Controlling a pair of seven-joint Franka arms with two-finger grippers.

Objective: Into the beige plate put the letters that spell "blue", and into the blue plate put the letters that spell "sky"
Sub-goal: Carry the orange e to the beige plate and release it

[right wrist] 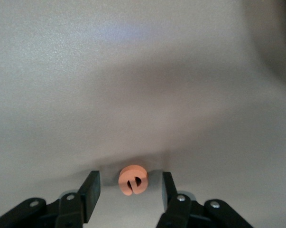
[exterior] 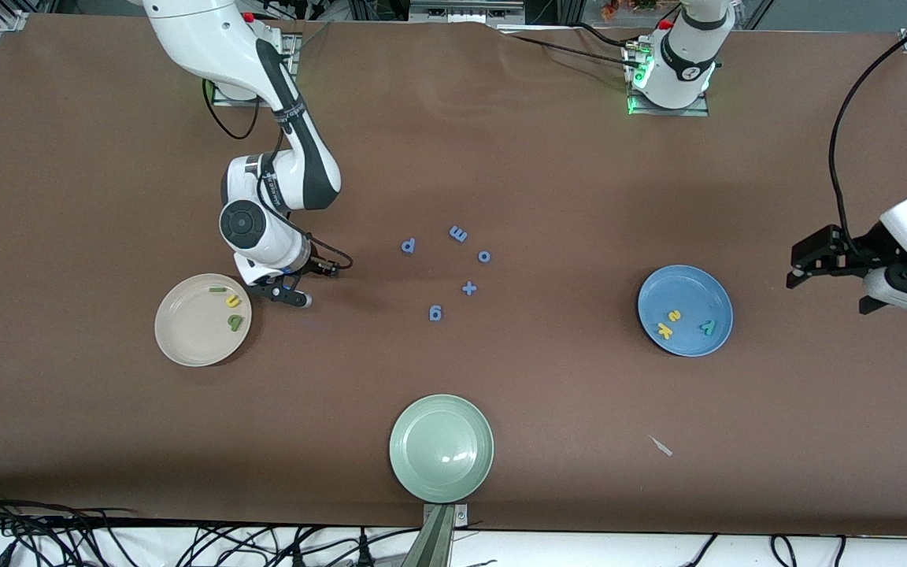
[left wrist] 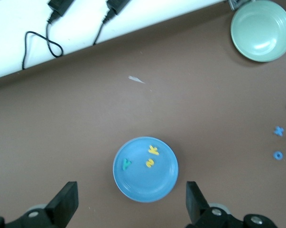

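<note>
Lying between the right gripper [right wrist: 128,197] jaws untouched, orange e [right wrist: 132,180]

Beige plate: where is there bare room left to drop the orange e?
The beige plate is bare across the half toward the front camera. The light green l, yellow u and olive b crowd its rim beside the right pincer.
</note>
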